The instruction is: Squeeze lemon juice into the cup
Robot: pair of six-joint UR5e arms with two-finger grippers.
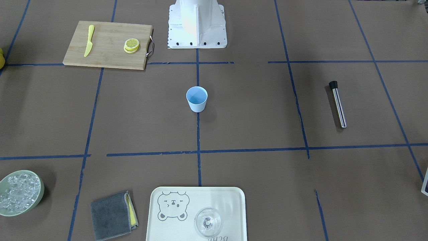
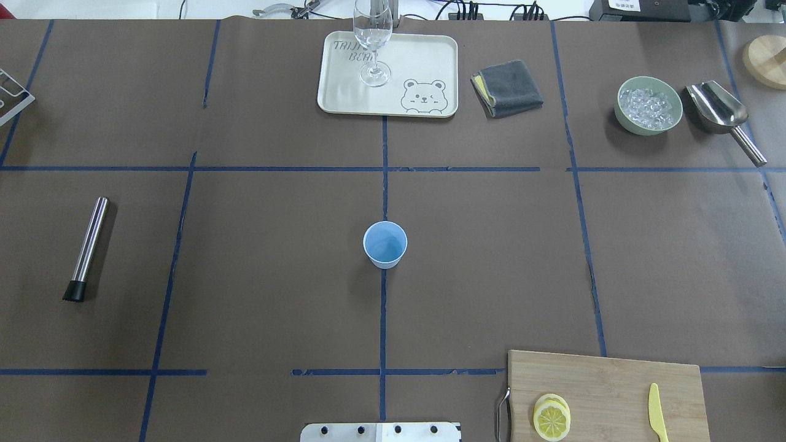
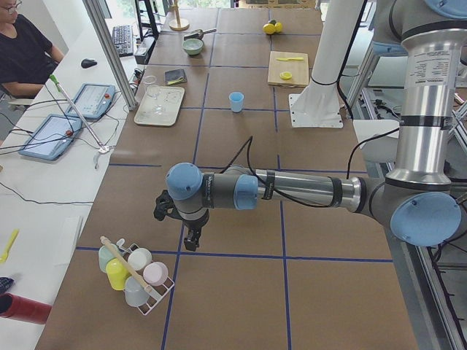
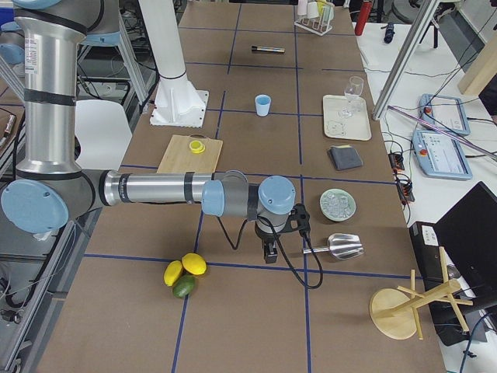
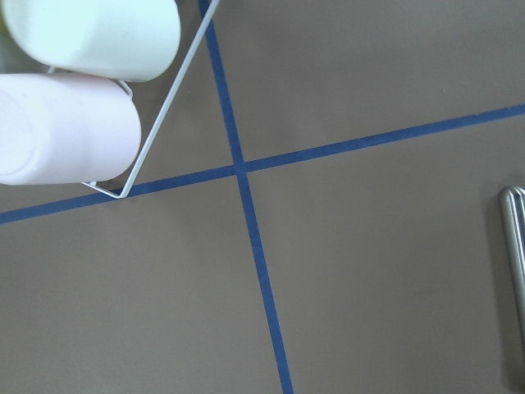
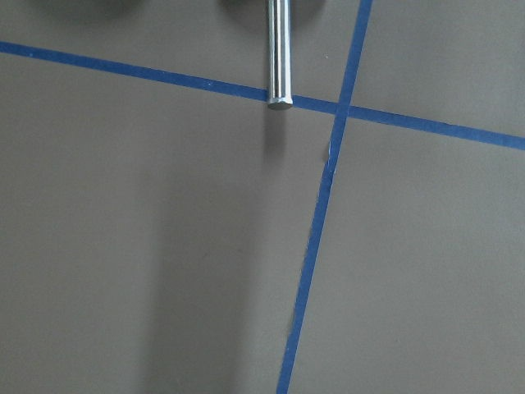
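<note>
Two lemon slices [image 1: 131, 44] lie stacked on a wooden cutting board [image 1: 107, 33], on my right near my base; they also show in the overhead view [image 2: 551, 420]. The light-blue cup [image 1: 196, 98] stands upright and empty at the table's middle [image 2: 385, 245]. My left gripper [image 3: 191, 240] hangs over the table's far left end beside a rack of cups, far from both. My right gripper [image 4: 269, 255] hangs over the far right end near a metal scoop. Neither wrist view shows fingers, but both grippers are open.
A yellow knife [image 2: 657, 417] lies on the board. A tray [image 2: 430, 55] with a clear glass [image 2: 373, 37], a grey cloth [image 2: 506, 88], a green bowl of ice [image 2: 649, 104] and a scoop [image 2: 718, 107] line the far side. A steel muddler [image 2: 89, 245] lies left.
</note>
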